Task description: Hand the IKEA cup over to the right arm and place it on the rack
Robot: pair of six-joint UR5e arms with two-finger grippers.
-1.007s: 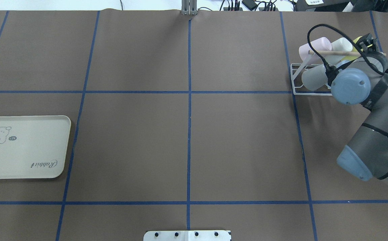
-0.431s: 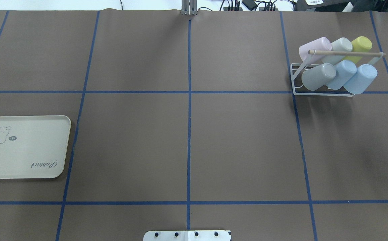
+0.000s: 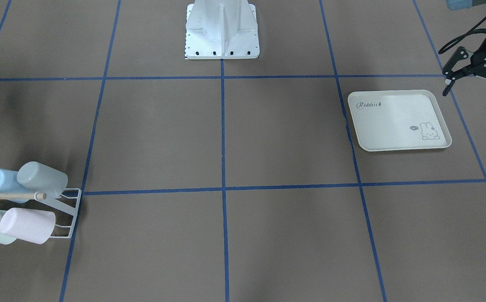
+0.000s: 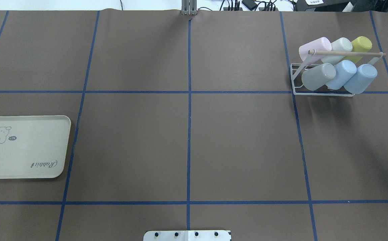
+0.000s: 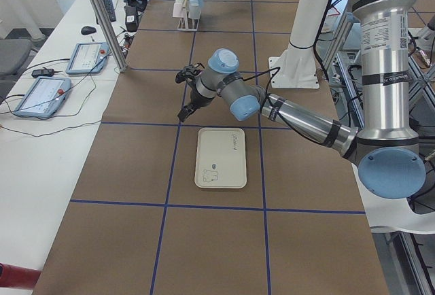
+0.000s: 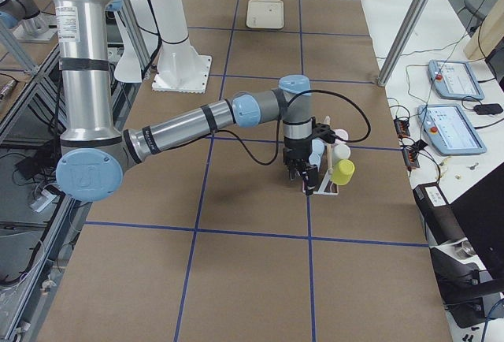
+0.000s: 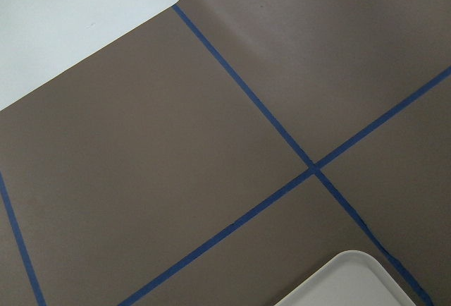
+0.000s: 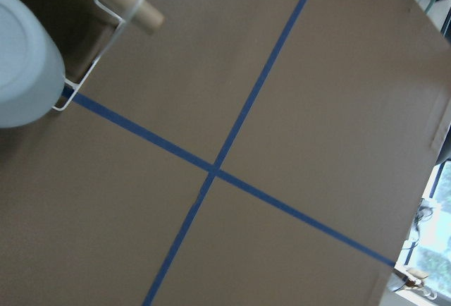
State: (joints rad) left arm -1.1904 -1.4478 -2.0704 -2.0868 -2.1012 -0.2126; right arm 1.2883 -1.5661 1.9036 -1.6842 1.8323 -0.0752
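Right arm (image 6: 181,125) has withdrawn from the overhead view. Six cups (image 4: 318,77) now hang on the rack (image 4: 344,53); placement appears complete. Right gripper (image 6: 305,178) is beside the rack, open. Left gripper (image 3: 469,97) is spread and empty, far from the rack.

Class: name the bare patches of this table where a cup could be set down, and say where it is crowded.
Free: the whole middle of the table, between the tray and the rack; the tray itself is bare too. Crowded: the rack, holding six cups.
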